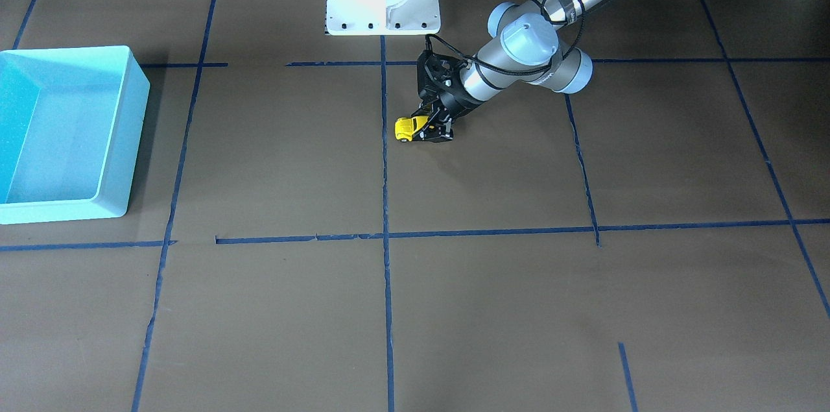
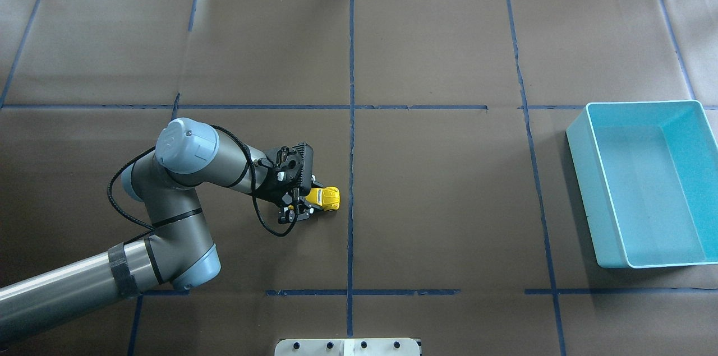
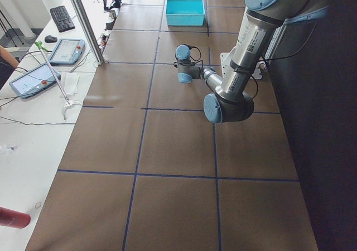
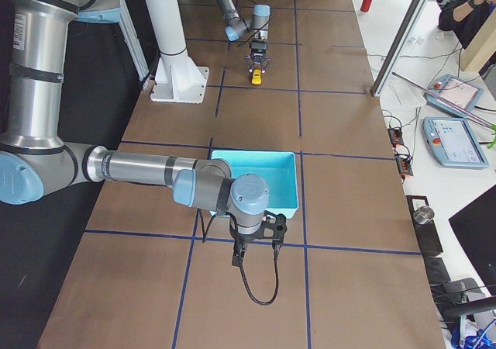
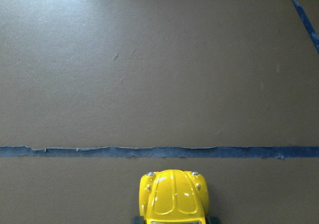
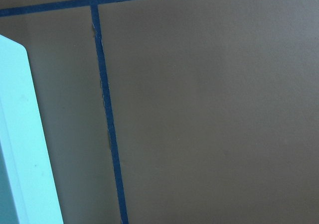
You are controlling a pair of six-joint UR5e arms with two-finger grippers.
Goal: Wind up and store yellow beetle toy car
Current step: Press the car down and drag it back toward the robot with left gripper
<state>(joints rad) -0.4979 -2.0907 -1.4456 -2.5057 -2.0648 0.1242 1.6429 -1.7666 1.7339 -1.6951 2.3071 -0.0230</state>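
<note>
In from 8 o'clock of the overhead view: the left grey metal arm with pale blue joint caps [image 2: 185, 171], reaching toward the middle of the brown paper-covered tabletop [image 2: 437, 204]. At its tip, the left jaws, set narrow and clamped on the rear of the tiny yellow beetle toy car [image 2: 326, 198].

Sits on the tabletop just at 9 o'clock of the blue tape centre line [image 2: 351, 137], near it but not touching. Lies with the long axis along 9-to-3, nose toward 3 o'clock, tail between the jaws. In the left wrist view, points at 12 o'clock, straight at that tape line.

Glossy bright yellow all over, with a rounded, ribbed hood, two small silver headlamps [image 5: 149, 174] and dark wheels peeping out at either side.

Well apart, out at 3 o'clock: an open teal plastic rectangular bin [image 2: 639, 103].

As for the right jaws, in the exterior right view only, near the bin: set wide.
</note>
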